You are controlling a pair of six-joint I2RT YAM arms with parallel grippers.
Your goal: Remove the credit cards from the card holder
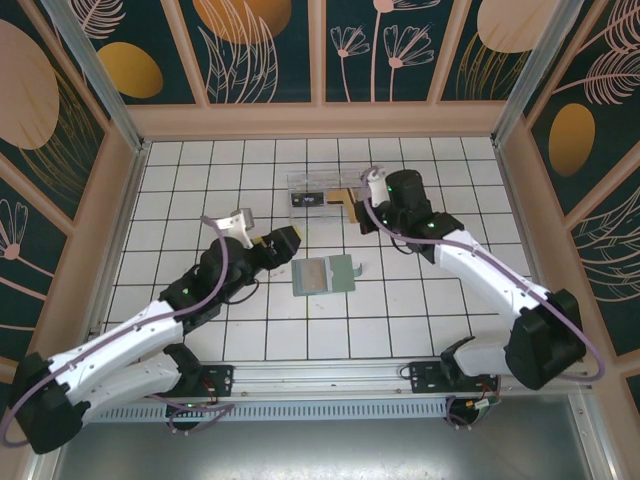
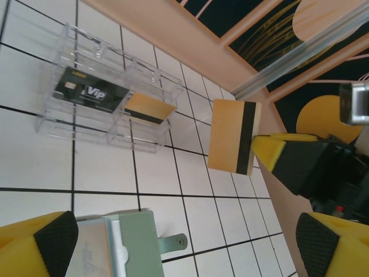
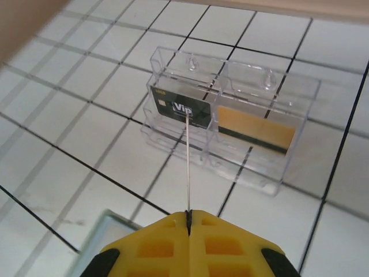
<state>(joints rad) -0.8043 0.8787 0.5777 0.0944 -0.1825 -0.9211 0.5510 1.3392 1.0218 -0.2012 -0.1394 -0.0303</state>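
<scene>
My left claw [image 2: 184, 242] [image 1: 284, 243] stands with its yellow fingers [image 2: 55, 239] wide apart and nothing between them, held well above the white tiled table [image 1: 200, 190]. Under it an open green card [image 2: 138, 236] [image 1: 342, 270] wallet with a small holed tab lies flat on the tiles, in front of the arms and near the middle of the table. My right claw [image 3: 188, 214] [image 1: 362, 210] is pressed together on a gold card [image 2: 233, 135] [image 1: 349, 205] with a black stripe, held off the table by one edge; from the right wrist I see that card edge-on as a thin line [image 3: 188, 167]. To the left of it sits the clear card holder [image 3: 288, 86] [image 2: 57, 121] [image 1: 305, 180], lying on the tiles apart from both claws. Inside it a black card [image 3: 180, 108] [image 2: 92, 92] marked VIP fills one compartment, and a second gold card [image 3: 253, 130] [image 2: 150, 108] with a dark stripe sits in the compartment beside it.
</scene>
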